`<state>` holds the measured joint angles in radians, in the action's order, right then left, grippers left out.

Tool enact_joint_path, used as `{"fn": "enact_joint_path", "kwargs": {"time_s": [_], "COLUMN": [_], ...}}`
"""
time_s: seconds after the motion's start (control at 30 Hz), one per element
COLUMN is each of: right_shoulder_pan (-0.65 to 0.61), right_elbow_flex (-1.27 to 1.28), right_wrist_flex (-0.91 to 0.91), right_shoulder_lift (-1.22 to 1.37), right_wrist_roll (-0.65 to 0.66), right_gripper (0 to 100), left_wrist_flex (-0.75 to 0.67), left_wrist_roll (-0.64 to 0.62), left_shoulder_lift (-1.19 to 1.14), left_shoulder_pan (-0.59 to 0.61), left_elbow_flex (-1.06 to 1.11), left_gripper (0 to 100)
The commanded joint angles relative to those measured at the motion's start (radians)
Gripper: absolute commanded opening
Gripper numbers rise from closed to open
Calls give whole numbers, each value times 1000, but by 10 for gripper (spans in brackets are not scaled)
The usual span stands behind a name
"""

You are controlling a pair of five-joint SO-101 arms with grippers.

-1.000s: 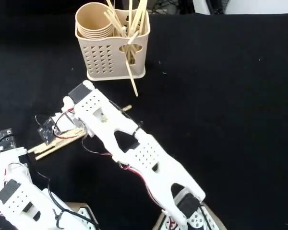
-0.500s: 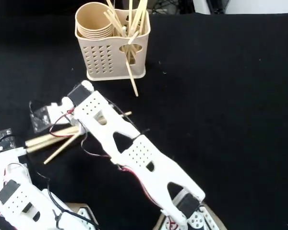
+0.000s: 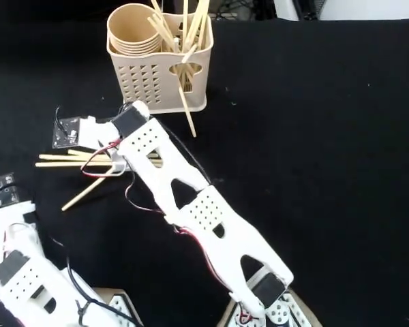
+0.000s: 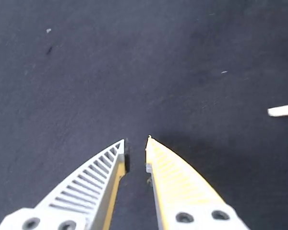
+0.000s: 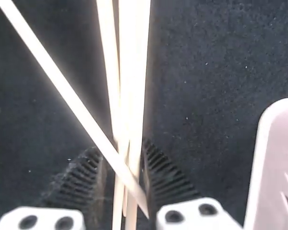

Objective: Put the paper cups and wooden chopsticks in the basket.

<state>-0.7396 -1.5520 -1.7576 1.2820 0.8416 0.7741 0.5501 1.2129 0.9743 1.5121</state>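
Two dark fingers of the right end effector [image 5: 125, 152] stand narrow and close on a bundle of wooden chopsticks [image 5: 129, 72], which runs straight out between them over the black tabletop [image 5: 206, 72]. One loose chopstick [image 5: 53, 76] crosses the bundle at a slant, right by the fingers. A pale wall of the basket [image 5: 278, 163] stands just beside this end effector.

From the high view, the bundle lies nearly level and sticks out toward the table's left edge, with the slanted stick below it. The right arm [image 3: 191, 204] stretches long and low from its base at the near edge, diagonally up and left, and its wrist sits just below the basket's front left corner.

Inside the basket at the far side is a stack of paper cups [image 3: 133, 34] with more chopsticks upright beside it. One further chopstick [image 3: 187, 112] leans against the basket's front, its lower end on the cloth.

At the near left corner the left arm [image 3: 20, 272] is folded back. The left end effector [image 4: 136, 148] holds nothing, its tips narrowly apart above bare cloth, well apart from the bundle.
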Motion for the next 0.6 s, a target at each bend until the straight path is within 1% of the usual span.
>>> {"fn": "enact_joint_path", "kwargs": {"time_s": [0.0, 0.2, 0.37, 0.57], "right_shoulder_pan": [-2, 2, -5, 0], "right_elbow_flex": [-47, -28, 159, 366], "right_wrist_flex": [-11, -12, -11, -9], "right_shoulder_lift": [-85, -150, -269, -415], "right_wrist_roll": [-43, -84, -106, -106], "right_gripper": [12, 12, 12, 12], "left_wrist_flex": [6, 6, 6, 6], "left_wrist_roll": [-57, -100, -129, -135], "left_shoulder_lift": [12, 12, 12, 5], "left_shoulder_pan": [-65, -134, -162, -191], "left_elbow_flex": [-39, -42, -41, -38], "left_gripper": [94, 94, 95, 95]}}
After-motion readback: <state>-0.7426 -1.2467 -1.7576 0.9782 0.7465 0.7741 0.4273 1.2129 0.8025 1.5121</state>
